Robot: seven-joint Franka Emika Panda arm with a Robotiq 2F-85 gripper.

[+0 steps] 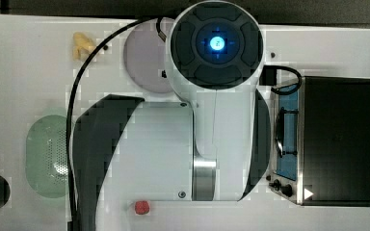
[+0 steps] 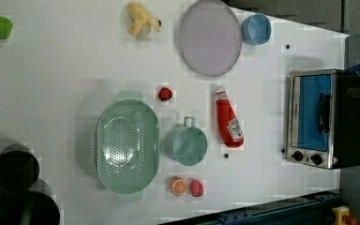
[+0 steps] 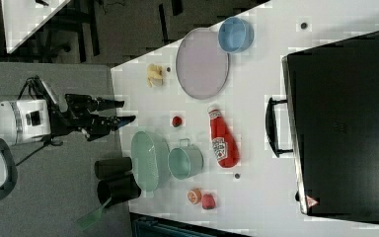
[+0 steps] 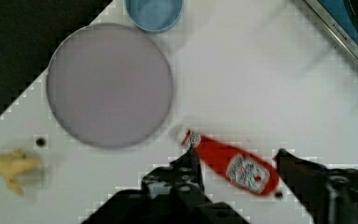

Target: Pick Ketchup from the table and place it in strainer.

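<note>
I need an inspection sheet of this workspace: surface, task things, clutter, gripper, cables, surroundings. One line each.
Surface: white table, small dark holes.
Job's things: Ketchup lying flat on the table; strainer empty, apart from it.
Clutter: teal cup between them, plate, blue cup, banana, strawberry, orange slice, toaster oven.
Gripper: gripper open, fingers either side of the bottle, holding nothing.
Cables: black cable along the arm.
Surroundings: dark cylinders beside the table.

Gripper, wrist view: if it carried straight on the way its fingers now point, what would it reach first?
Probably the Ketchup: the open gripper has the bottle lying flat on the table between its two fingers, with nothing visible in between. How far above it the gripper is cannot be judged.
</note>
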